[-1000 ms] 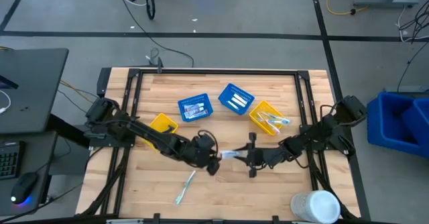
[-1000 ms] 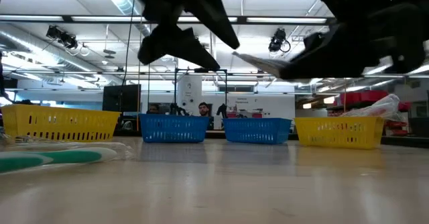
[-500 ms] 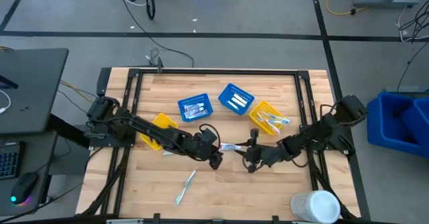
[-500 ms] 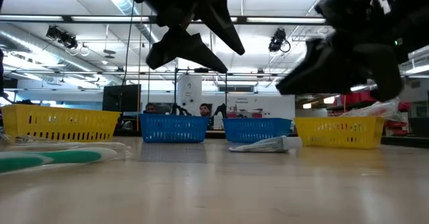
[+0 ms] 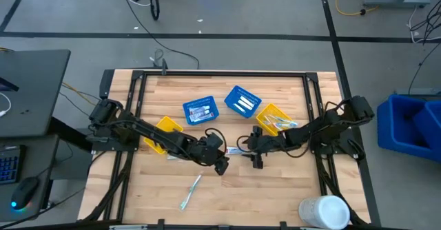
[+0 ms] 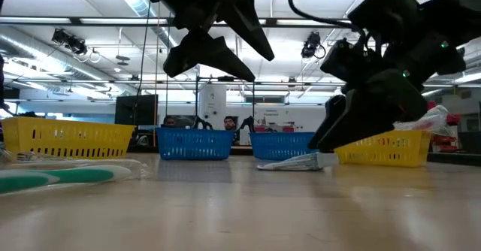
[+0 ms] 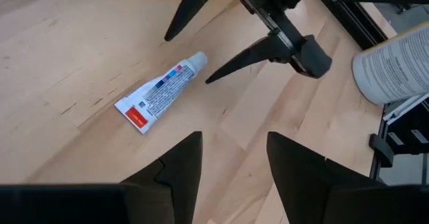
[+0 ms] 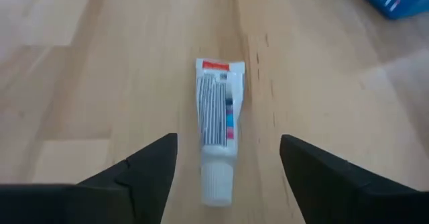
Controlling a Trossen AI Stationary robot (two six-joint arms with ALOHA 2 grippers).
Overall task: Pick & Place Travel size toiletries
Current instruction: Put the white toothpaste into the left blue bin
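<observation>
- Our right gripper [image 8: 222,167], fingers apart, straddles the small white tube with red and blue marks [image 8: 216,129] lying mid-table [image 5: 275,182].
- Our left gripper [image 7: 231,160], fingers apart, hovers just beside it.
- Blue mesh baskets [image 5: 242,101] and two yellow mesh baskets [image 5: 273,114] sit toward the table's far edge.

The whole table [image 5: 207,182] is seen straight down from overhead in the high view. It is crossed level at tabletop height in the low view, toward the room behind. Each wrist view is aimed close down past its own fingers. One white tube [image 7: 161,92] [image 8: 218,130] [image 6: 291,162] [image 5: 234,149] is shared by all four views.
</observation>
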